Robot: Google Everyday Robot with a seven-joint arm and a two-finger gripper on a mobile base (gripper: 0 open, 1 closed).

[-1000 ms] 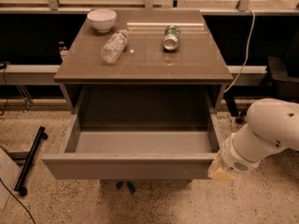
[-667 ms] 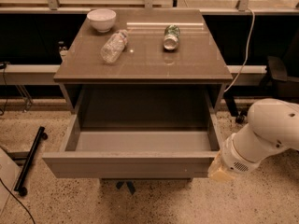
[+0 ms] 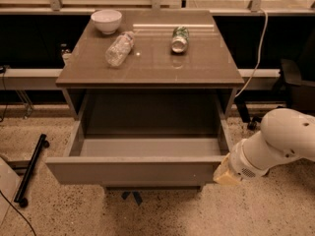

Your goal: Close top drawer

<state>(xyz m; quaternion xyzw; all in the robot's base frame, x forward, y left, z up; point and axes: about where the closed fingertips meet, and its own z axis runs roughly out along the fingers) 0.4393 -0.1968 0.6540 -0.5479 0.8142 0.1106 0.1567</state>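
Top drawer [image 3: 133, 171] sticking far out of cabinet. Gripper [image 3: 225, 174] sitting at right end of its front; spread or pressed together, we cannot tell. Pushing there, we are risking drawer twisting and jamming, or gripper slipping off.

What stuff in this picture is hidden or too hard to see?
- Camera view: the front strip of floor inside the top drawer, hidden by its own front panel.
- Camera view: whether the pincer, at the drawer front's right end, touches it; unclear from this angle.
- Camera view: the arm, cut off by the right edge.
- Camera view: the can label, too small.
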